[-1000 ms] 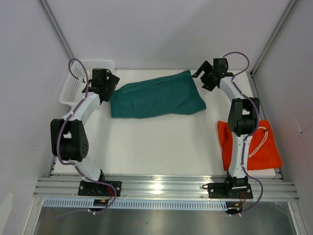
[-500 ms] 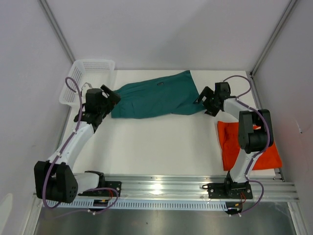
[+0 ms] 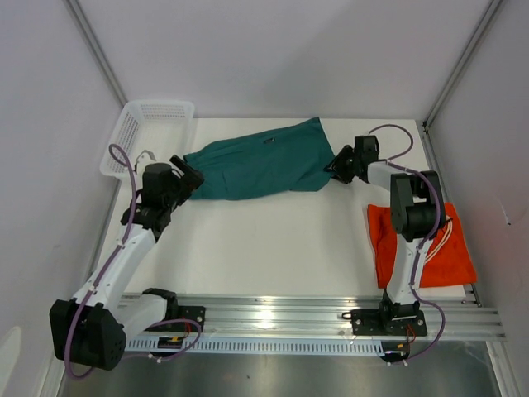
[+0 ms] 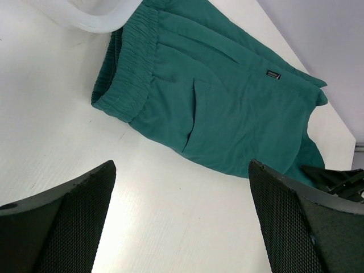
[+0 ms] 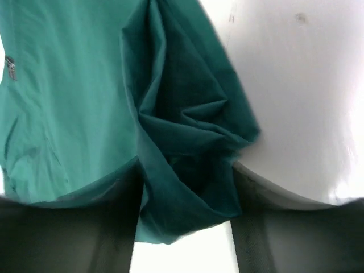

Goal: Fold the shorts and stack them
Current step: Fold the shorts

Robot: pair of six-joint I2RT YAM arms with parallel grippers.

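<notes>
1. Now down low with only the right gripper, at the hem end of the teal shorts (image 3: 256, 165), no longer held up by the far edge as one second ago.
2. Brought the left gripper (image 3: 183, 175) away from the basket (image 3: 136, 136) to just before the waistband, with jaws spread wide, holding nothing and not touching the cloth.
3. Brought the right gripper (image 3: 337, 167) onto the hem corner, with jaws apart around a bunched fold of hem, seemingly not yet pinched.
4. Left the teal shorts flat and unmoved at the far middle of the table (image 3: 264, 240), and the orange shorts (image 3: 438, 248) folded at near right, partly under the right arm.
5. Probably marks the end of the reach: grasping the right end comes next, with folding and stacking not yet begun.
</notes>
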